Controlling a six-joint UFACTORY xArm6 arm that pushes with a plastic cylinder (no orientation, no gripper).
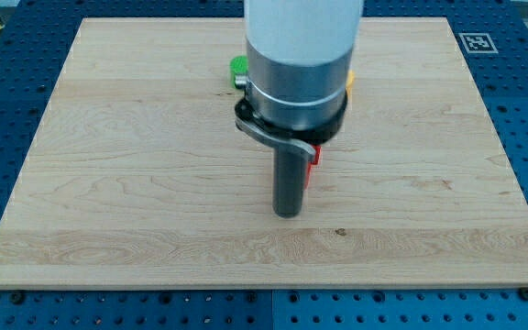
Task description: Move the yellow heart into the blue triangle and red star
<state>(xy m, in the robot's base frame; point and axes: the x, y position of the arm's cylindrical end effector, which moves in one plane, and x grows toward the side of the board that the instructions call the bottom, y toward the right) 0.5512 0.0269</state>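
**Yellow sliver behind the arm, red one beside my tip**

Yellow shows only as a thin edge point(350, 84) at the view's right of the arm's grey housing point(296, 55), toward the far edge of the wooden board point(108, 183); I take it for the yellow heart, though its shape is hidden. A red block point(313, 156), likely the red star, peeks out just at the view's right of the rod, close above my tip point(288, 214). No blue triangle can be seen; it may sit behind the arm. A green block point(237, 69) pokes out on the view's left of the housing, also toward the far edge.

My tip is a bare rod with nothing to open or close; it rests on the board near the centre, slightly toward the near edge, touching no block that I can make out.

The heart appears to lie beyond my tip, toward the far edge and a little to the view's right. A push toward the red block would probably need my tip round on the heart's far side first.
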